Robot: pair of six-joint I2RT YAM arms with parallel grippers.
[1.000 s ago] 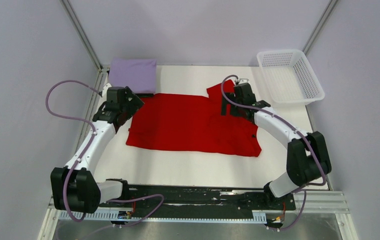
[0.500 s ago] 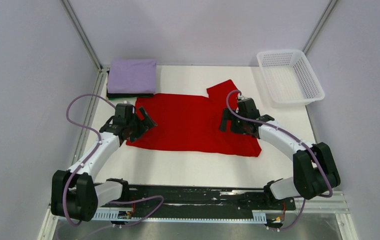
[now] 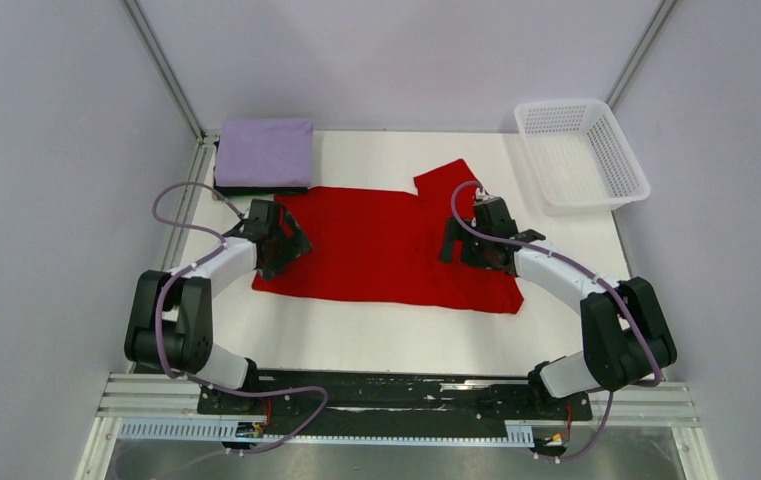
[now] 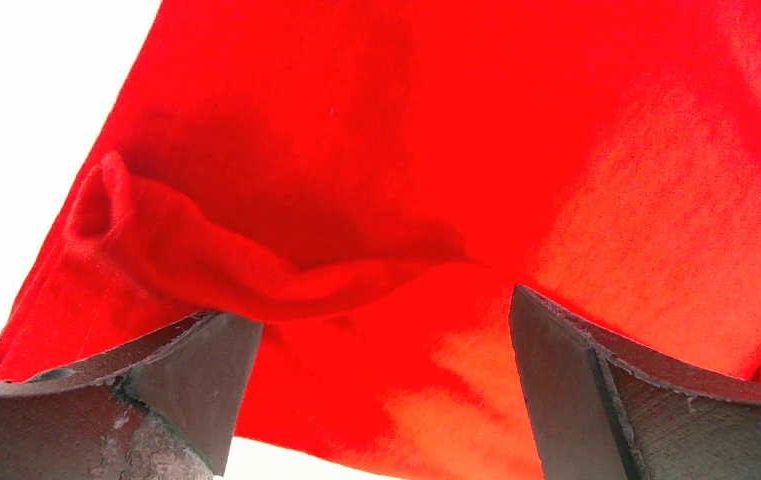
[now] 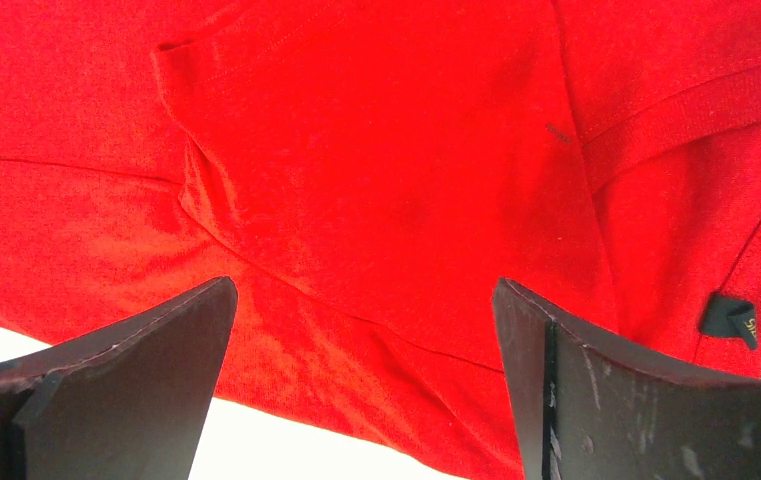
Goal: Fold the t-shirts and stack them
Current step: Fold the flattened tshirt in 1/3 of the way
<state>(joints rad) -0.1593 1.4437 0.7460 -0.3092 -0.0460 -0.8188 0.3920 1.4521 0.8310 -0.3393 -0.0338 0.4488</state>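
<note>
Beneath the left claw (image 4: 378, 312) and right claw (image 5: 364, 288), both wide open, lies the red t-shirt (image 3: 376, 250)

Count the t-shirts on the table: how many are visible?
3. The red t-shirt lies spread in the middle; the lavender t-shirt sits folded at the far-left corner, on a dark t-shirt showing only its edge. More may hide beneath.
</note>
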